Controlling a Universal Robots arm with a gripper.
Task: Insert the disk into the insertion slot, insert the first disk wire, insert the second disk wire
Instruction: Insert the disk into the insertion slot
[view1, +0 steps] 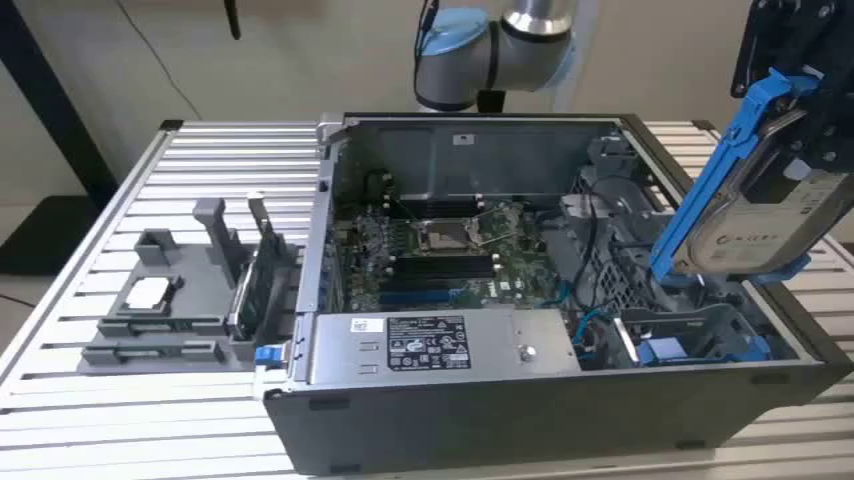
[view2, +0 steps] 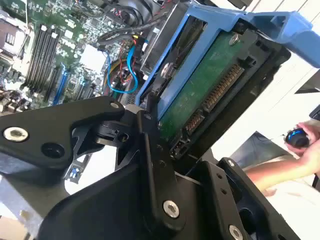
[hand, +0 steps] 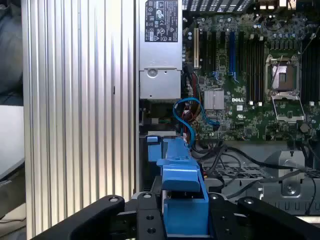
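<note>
The disk (view1: 763, 215), clamped tilted in the closed hand (hand: 185, 212) at the exterior view's right, hangs above the slot (view1: 694, 335), and could likely snag its rim or the blue cables (hand: 188, 100) if lowered skewed.

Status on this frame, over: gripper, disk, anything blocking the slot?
Gripper shut on disk. Disk tilted in the air above the slot, not yet in. Blue cables beside the slot; nothing seen across it.

A robotics lab or test workshop — a slatted aluminium bench (view1: 214, 160) carries an open computer case (view1: 534, 425) and a grey parts fixture (view1: 174, 300), with a robot arm (view1: 481, 50) mounted behind.
</note>
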